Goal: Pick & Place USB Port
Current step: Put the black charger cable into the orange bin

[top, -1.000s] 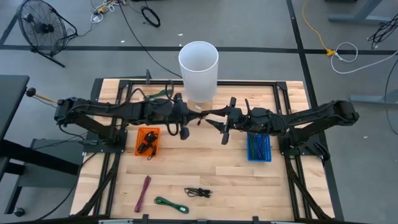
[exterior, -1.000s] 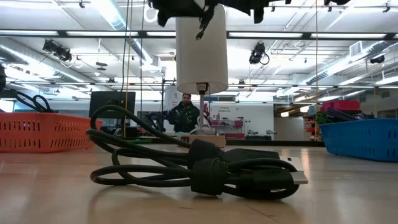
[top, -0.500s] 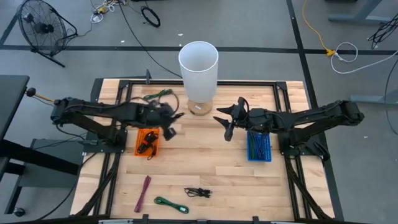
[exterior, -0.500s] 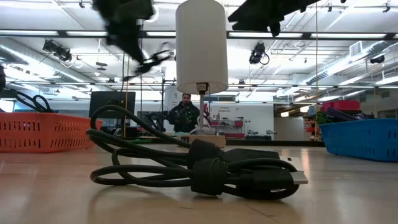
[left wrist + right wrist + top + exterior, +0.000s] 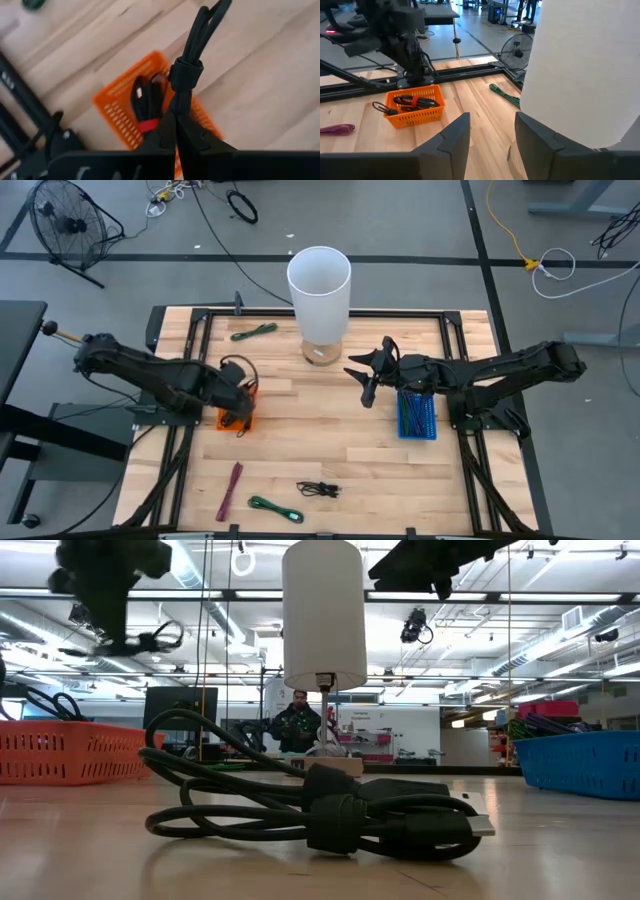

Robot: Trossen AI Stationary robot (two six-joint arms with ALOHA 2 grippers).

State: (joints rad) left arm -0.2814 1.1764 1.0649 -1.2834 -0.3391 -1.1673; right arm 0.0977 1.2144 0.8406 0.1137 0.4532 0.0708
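No brand, label or writing can be read anywhere. The left gripper (image 5: pixel 172 131) hangs over the orange plastic mesh basket (image 5: pixel 226 413) near the worktop's left edge, jaws clamped on a bundled black USB cable (image 5: pixel 187 70) above the cables already lying in the basket. The right gripper (image 5: pixel 365 383) hovers mid-worktop, jaws apart, just beside the blue plastic mesh basket (image 5: pixel 415 420) at the right edge. A tall white cylinder (image 5: pixel 319 285) stands at the back edge. The pale wooden plank worktop (image 5: pixel 330 440) also carries a coiled green cable (image 5: pixel 274 508), a maroon strap (image 5: pixel 231 489) and a small black cable (image 5: pixel 318 489) along the front edge. Beyond is a workshop with ceiling lights and a person (image 5: pixel 297 720).
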